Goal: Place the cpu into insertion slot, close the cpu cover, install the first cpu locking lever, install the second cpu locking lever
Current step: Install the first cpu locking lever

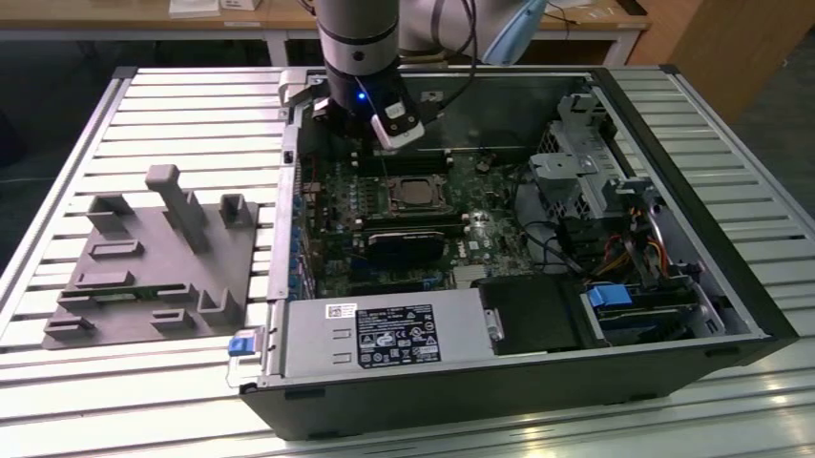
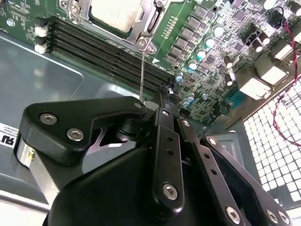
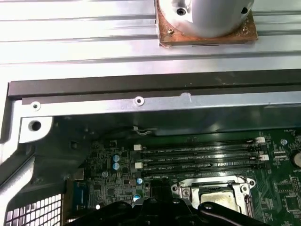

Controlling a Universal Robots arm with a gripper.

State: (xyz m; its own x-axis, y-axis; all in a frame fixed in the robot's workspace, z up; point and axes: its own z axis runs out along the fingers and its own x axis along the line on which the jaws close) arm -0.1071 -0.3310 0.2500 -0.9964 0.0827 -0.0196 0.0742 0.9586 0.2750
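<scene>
One locking lever runs from a corner of the cpu cover to the gripper. Its jaws look pressed together at the lever's free end, though I cannot confirm a pinch. The cpu lies under the cover, just beyond the jaws. Risk: the thin lever slips and springs back. Memory slots sit between, capacitors alongside.

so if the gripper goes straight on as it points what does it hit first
Likely the thin locking lever just ahead of the gripper, then the long black slots behind it; depth unclear.
</scene>
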